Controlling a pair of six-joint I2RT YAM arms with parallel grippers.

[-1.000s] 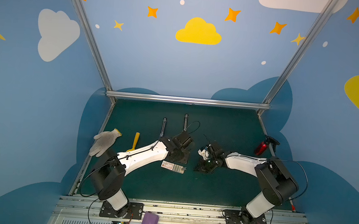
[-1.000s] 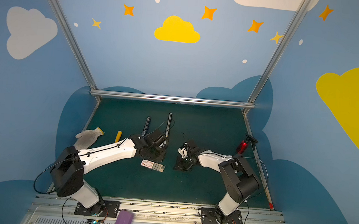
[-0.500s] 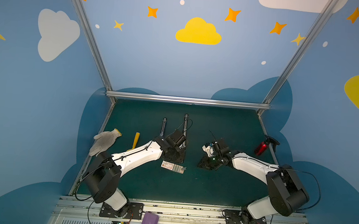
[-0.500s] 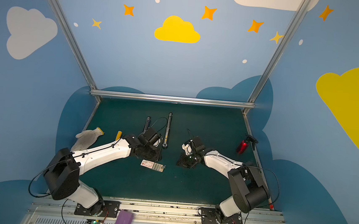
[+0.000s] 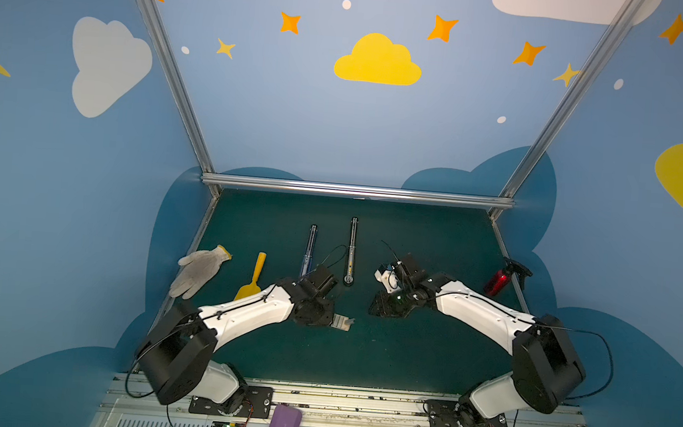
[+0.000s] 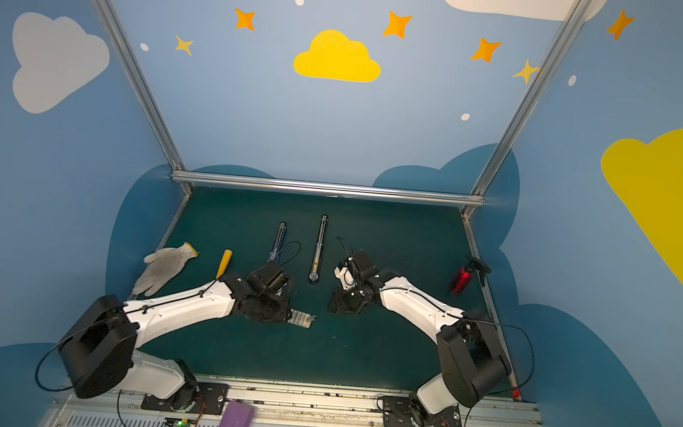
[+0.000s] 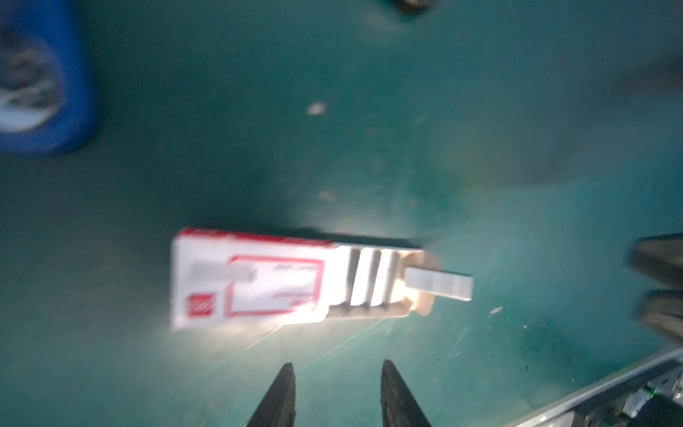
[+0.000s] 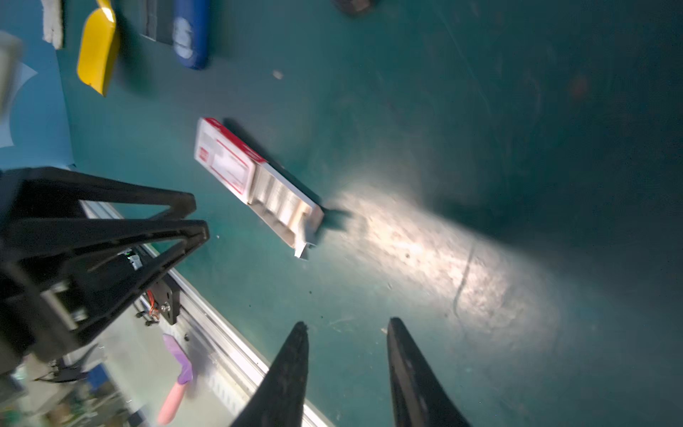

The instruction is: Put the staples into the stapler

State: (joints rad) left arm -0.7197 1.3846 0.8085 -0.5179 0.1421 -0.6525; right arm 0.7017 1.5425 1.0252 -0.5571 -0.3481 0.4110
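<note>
Left wrist, blurry: left pincer [image 7: 336, 364] at bottom centre, 2 tips apart with bare table [image 7: 480, 111] between them, so it's open and empty, just short of the staple box [image 7: 251, 277]. The box sits mid-frame, white sleeve with red print, tray slid out toward frame right. The tray holds staples [image 7: 373, 281] in grey rows. 1 loose strip [image 7: 439, 283] lies across the tray's end, poking out right. Upper left: blue object [image 7: 44, 74], too blurred to identify.

Right wrist: right pincer [image 8: 347, 321] at bottom centre, also open, nothing in it, well apart from the staple box up left of centre. Left pincer's black fingers are at frame left, near the box, not touching. Top left: yellow scoop [image 8: 98, 48].

Both top views: staple box [image 5: 341, 322] [image 6: 301, 317] lower centre on the table, just right of the left wrist. Right pincer is right of it, apart. Far left: grey glove [image 5: 198, 270]. Right edge of the table: red spray bottle [image 5: 499, 279].
</note>
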